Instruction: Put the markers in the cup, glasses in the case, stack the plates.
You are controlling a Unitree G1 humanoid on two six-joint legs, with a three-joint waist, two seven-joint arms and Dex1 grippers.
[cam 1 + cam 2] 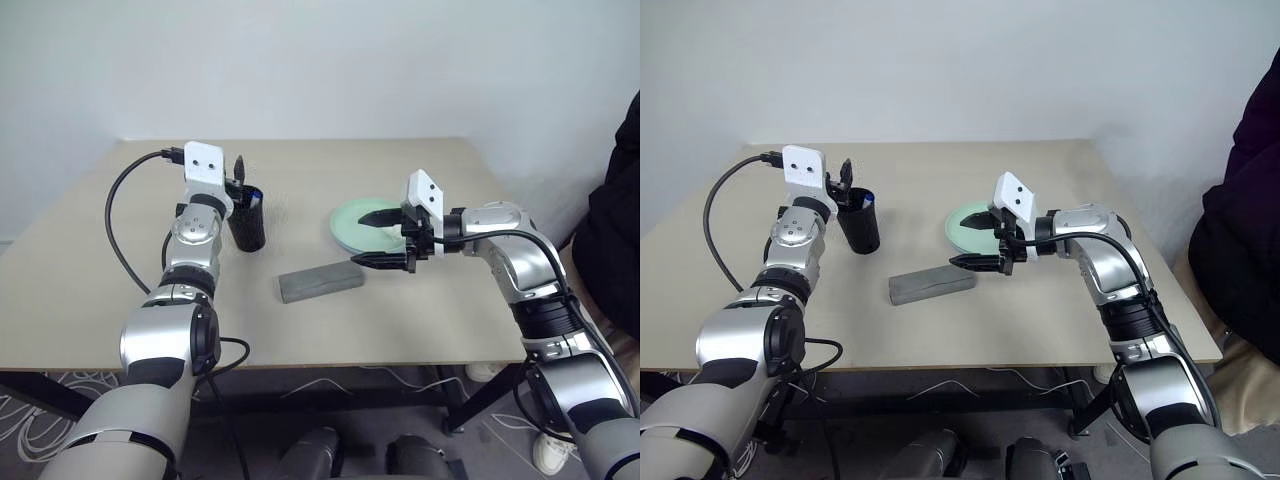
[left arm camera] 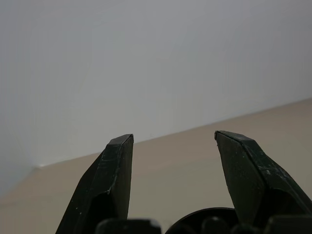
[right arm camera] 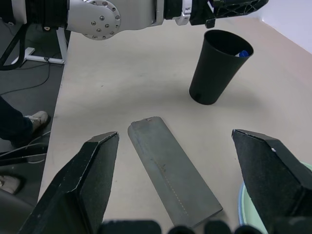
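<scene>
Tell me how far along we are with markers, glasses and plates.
Mostly done, by the look of it. A blue marker end shows inside the tall black plastic cup. The grey oblong case lies shut; whether the glasses are inside cannot be seen. The mint green plate sits with a light blue edge beneath. The left hand is open above the cup, and the right hand is open and empty. No loose items remain.

Head stereo overhead, wrist close-ups

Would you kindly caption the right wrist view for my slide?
Open right pincer above the closed grey case, black cup with a marker beyond.
</scene>
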